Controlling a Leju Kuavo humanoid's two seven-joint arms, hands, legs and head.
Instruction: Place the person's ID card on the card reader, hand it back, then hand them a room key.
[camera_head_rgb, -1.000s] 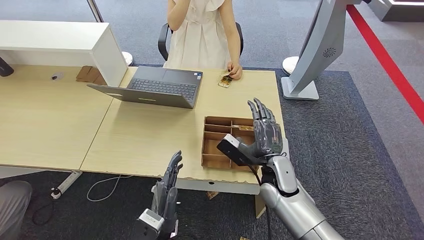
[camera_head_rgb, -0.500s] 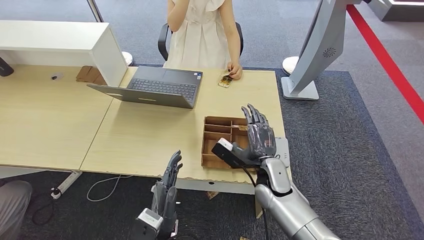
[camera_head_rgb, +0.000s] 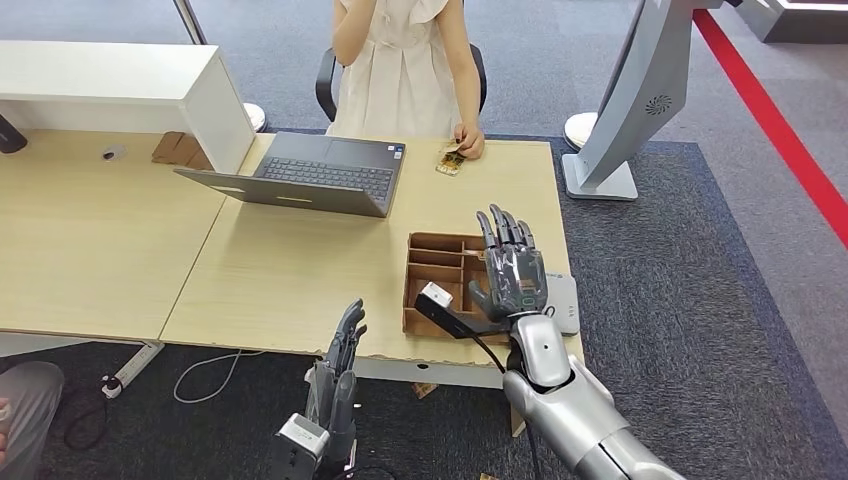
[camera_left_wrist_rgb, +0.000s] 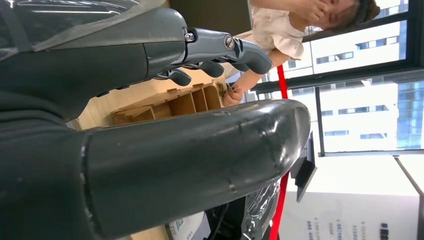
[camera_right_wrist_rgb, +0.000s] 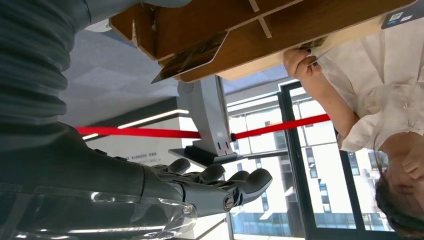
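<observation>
Hovering empty, right hand (camera_head_rgb: 512, 268) overlaps the tray's (camera_head_rgb: 432, 285) right edge.

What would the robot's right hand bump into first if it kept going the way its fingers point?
Probably nothing soon: the right hand floats above the wooden tray, pointing across the table toward the person. Its height is hard to judge.

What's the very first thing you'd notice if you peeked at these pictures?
The big silver right robot hand stands raised with its fingers spread, over the brown divided tray at the near edge of the wooden table. Across the table sits a person in a pale dress, a hand on a small card beside an open laptop. The left robot hand hangs below the table's edge.
</observation>
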